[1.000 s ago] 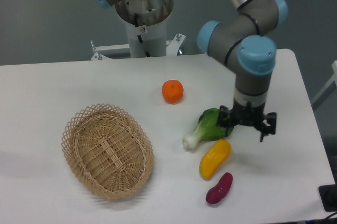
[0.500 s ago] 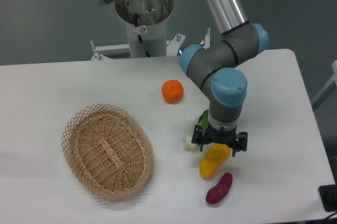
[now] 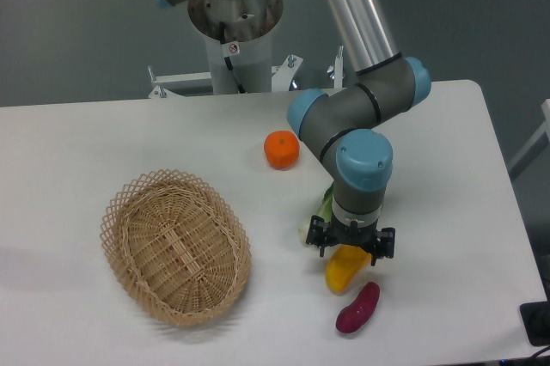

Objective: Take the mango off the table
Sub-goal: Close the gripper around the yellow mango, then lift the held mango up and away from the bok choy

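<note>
The mango (image 3: pixel 343 271), yellow-orange and oblong, lies on the white table (image 3: pixel 103 134) at the front right. Its upper end is hidden under my gripper (image 3: pixel 351 246), which hangs directly above it with one black finger on each side. The fingers look spread, but their tips and any contact with the fruit are too small to make out.
A dark purple sweet potato (image 3: pixel 357 308) lies just in front of the mango. A green bok choy (image 3: pixel 320 216) is mostly hidden behind the gripper. A round orange (image 3: pixel 281 149) sits further back. A wicker basket (image 3: pixel 175 245) stands at the front left.
The arm has swung left and forward from beside the bok choy to directly over the mango, and the gripper has come lower. The fruits and basket have stayed put.
</note>
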Controlling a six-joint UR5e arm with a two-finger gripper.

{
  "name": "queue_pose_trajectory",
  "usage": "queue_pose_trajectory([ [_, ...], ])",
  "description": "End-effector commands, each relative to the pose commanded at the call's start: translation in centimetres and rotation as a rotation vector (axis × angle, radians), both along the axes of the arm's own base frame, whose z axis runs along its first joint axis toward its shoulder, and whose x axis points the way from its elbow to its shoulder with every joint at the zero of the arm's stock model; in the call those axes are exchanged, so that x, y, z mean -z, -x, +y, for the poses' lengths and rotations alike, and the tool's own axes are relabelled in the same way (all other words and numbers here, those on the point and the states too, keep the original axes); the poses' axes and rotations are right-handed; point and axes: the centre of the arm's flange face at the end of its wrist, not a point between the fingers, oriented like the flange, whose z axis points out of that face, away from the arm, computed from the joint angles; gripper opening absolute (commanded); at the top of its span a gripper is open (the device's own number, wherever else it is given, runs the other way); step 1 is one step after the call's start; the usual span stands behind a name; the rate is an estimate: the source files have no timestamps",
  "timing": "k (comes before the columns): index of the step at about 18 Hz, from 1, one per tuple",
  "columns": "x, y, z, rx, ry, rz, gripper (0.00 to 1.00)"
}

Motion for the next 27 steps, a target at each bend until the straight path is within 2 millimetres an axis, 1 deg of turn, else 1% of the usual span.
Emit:
queue_pose_trajectory([
  [6,0.8,-0.2,-0.5,-0.005,0.038,0.009,1.0],
  [7,0.8,-0.2,-0.5,-0.005,0.038,0.009,0.99],
  [8,0.7,-0.2,-0.5,-0.009,0.038,0.009,0.89],
  [10,0.4,-0.2,-0.5,-0.009,0.035,0.012,0.66],
  [11,0.3,-0.1,-0.6,-0.008,0.036,0.015,0.57],
  [13,0.2,-0.1,-0.5,-0.007,0.035,0.016,0.46],
  [14,-0.2,0.1,-0.4,-0.005,0.029,0.022,0.44],
  [18,-0.9,0.4,-0.2,-0.002,0.022,0.033,0.44],
  [20,-1.8,0.8,-0.4,-0.007,0.014,0.044,0.44],
  [21,-2.8,1.0,-0.5,-0.011,0.006,0.058,0.44],
  [23,-6.0,2.0,-0.8,0.011,-0.015,0.098,0.44],
  [24,-7.6,2.8,-1.5,0.023,-0.019,0.117,0.44],
  [27,-9.4,4.2,-3.7,0.05,0.001,0.117,0.44],
])
